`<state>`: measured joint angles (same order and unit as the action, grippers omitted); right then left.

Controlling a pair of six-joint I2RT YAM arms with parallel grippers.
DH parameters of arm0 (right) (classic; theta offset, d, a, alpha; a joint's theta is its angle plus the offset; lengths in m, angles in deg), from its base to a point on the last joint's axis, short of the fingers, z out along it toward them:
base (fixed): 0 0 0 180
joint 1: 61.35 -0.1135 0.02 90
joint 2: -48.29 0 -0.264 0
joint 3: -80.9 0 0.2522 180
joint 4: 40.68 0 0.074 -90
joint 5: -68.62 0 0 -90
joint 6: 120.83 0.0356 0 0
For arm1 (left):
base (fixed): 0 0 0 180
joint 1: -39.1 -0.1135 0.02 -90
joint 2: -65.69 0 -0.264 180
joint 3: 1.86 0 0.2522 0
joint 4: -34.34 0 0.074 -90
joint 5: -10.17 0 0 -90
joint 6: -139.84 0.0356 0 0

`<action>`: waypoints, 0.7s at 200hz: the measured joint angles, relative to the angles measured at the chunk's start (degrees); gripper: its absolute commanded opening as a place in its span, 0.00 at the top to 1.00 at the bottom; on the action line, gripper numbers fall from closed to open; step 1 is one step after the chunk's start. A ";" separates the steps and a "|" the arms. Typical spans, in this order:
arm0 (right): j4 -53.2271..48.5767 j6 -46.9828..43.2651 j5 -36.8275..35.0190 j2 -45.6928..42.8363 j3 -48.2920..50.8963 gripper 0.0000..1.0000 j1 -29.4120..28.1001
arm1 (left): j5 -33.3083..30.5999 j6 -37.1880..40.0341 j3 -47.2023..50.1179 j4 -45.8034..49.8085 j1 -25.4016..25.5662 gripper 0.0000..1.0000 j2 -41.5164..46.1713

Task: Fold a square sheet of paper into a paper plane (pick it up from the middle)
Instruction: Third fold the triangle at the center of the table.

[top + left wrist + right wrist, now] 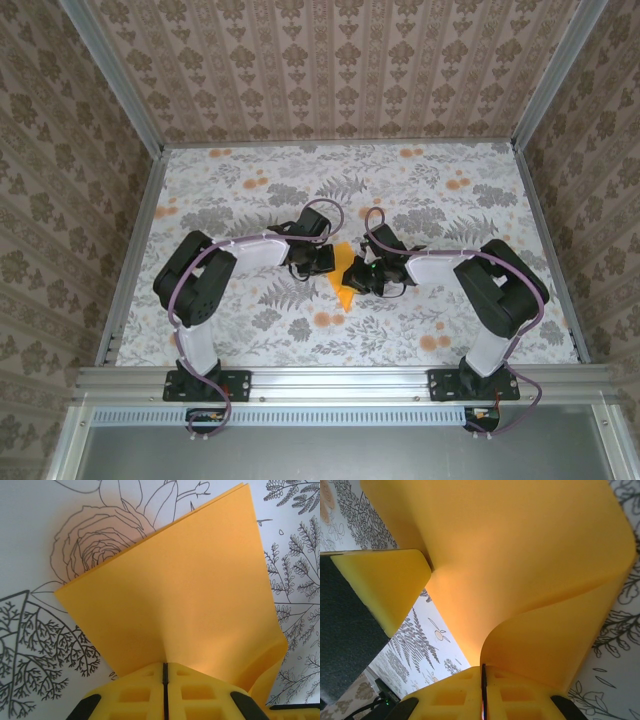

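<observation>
From above, the two arms bend toward each other over the middle of the table (250, 330), which carries a flower-printed cloth. The left gripper (318, 258) and the right gripper (366, 273) meet very near each other, and the square sheet of paper (343, 280), bright orange-yellow, sits between them, with one pointed corner showing toward the near side. In the left wrist view, the left gripper (164, 666) has its two yellow fingers pressed together with only a thin dark line between them, and the paper (175, 595) is pinched at that line. From there the paper spreads out wide above the cloth (30, 530); at its far corner two layers lie one on the other, so it is doubled over. In the right wrist view, the right gripper (483, 667) is still slightly open around the paper (520, 545), which bends in a soft curve just above the fingers. One yellow pad (385, 580) of the left gripper touches the paper at the left side.
</observation>
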<state>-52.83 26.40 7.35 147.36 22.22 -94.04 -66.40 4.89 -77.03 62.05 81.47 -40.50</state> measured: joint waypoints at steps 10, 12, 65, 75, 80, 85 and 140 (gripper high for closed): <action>0.00 0.00 0.00 0.07 0.00 0.90 0.00 | 0.00 0.00 0.00 0.00 0.02 0.92 0.00; 0.00 0.00 0.00 0.09 0.00 0.90 0.00 | 0.00 0.00 0.00 -0.02 0.00 0.92 0.00; 0.02 -0.02 0.00 0.52 0.00 0.90 0.00 | 0.00 0.00 0.00 0.00 0.00 0.92 0.00; 0.02 -0.02 0.00 0.66 0.00 0.90 0.00 | 0.02 0.00 0.00 0.00 0.00 0.92 0.00; 0.02 -0.02 -0.02 0.76 0.00 0.90 0.00 | 0.02 0.00 0.00 0.00 0.00 0.92 0.00; 0.00 -0.02 -0.02 0.85 0.00 0.90 0.00 | 0.02 0.00 0.00 0.00 0.00 0.92 0.00; 0.15 -0.07 0.00 1.18 0.00 0.81 0.00 | 0.04 0.00 0.00 0.02 0.00 0.85 0.00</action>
<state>-52.68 26.34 7.35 148.54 22.22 -94.04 -66.35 4.89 -77.03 62.08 81.47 -40.50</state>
